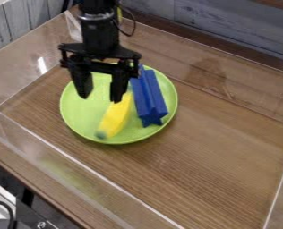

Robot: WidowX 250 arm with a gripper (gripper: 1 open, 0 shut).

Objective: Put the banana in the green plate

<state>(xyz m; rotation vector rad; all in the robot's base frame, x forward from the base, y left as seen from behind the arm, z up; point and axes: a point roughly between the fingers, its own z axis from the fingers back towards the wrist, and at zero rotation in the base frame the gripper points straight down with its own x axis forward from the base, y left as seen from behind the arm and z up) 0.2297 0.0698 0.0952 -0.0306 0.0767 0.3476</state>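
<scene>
The banana, small and yellow with a dark green tip toward the front, lies inside the green plate. A long blue block rests on the plate's right half. My gripper hangs just above the plate, pointing straight down. Its black fingers are spread wide and hold nothing. The banana lies free just in front of and below the fingers.
The plate sits on a brown wooden tabletop enclosed by clear plastic walls. A grey plank wall rises behind. Bare wood stretches to the right of and in front of the plate.
</scene>
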